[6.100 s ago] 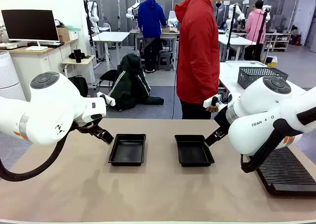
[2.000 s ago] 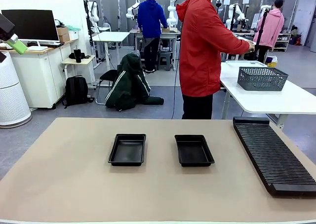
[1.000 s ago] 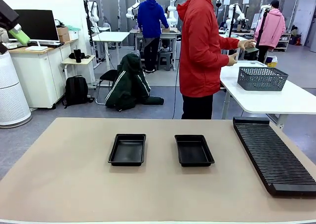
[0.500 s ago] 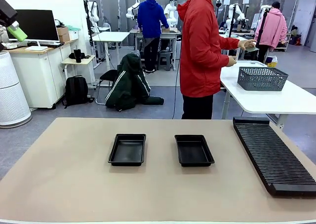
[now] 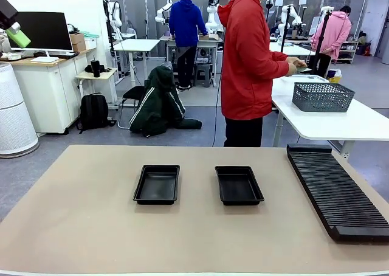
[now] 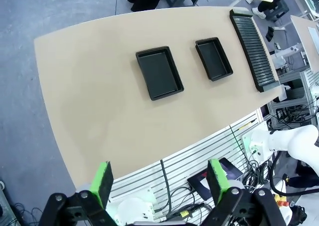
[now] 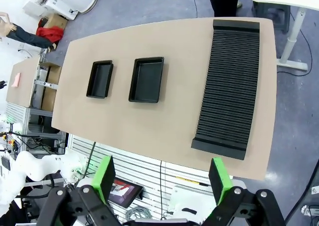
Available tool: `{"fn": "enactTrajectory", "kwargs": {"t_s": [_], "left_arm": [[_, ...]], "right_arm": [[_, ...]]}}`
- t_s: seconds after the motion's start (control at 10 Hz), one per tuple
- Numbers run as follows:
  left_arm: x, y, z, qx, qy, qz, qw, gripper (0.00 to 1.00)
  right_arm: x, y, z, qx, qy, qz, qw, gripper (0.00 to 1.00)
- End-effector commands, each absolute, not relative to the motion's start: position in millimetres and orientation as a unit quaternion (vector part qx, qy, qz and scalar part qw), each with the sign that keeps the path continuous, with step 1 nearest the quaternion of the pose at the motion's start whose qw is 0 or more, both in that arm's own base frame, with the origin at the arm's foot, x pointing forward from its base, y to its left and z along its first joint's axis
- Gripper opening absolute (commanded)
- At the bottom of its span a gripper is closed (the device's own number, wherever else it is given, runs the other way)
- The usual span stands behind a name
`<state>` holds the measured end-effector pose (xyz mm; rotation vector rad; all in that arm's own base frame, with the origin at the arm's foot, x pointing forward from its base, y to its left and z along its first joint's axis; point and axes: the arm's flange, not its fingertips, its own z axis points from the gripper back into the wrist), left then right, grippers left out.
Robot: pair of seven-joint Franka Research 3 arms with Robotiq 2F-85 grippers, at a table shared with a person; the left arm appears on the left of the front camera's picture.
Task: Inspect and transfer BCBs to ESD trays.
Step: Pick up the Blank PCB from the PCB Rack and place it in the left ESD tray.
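Two ESD trays (image 6: 159, 73) lie well beyond the left claw (image 6: 159, 182) (jaws wide).

light: bright, even | shadows: soft | focus: sharp | wrist views: wide-angle bowing

Open lab room, grey floor (image 5: 200, 127), evenly lit.
10 o'clock: monitor (image 5: 37, 30) on white cabinet (image 5: 48, 96), black backpack (image 5: 94, 112) on floor beside; 9 o'clock: white cylindrical unit (image 5: 12, 115); 11 o'clock: chair (image 5: 134, 94) w/ dark jacket (image 5: 160, 103) draped, white desk (image 5: 137, 44) further back; 2 o'clock: white table (image 5: 331, 123) w/ dark mesh basket (image 5: 322, 96) on top.
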<state>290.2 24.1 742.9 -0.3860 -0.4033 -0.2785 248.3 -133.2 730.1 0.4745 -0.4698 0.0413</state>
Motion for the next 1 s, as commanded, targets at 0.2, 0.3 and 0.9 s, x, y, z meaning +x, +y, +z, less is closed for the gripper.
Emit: {"fn": "enactTrajectory", "kwargs": {"t_s": [0.2,0.3,0.9], "left_arm": [[290.2,24.1,742.9,-0.190,-0.198,-0.137,0.952,1.00],[290.2,24.1,742.9,-0.190,-0.198,-0.137,0.952,1.00],[290.2,24.1,742.9,-0.190,-0.198,-0.137,0.952,1.00]], "right_arm": [[248.3,-133.2,730.1,0.233,-0.231,0.020,0.945,1.00],[248.3,-133.2,730.1,0.233,-0.231,0.020,0.945,1.00],[248.3,-133.2,730.1,0.233,-0.231,0.020,0.945,1.00]]}}
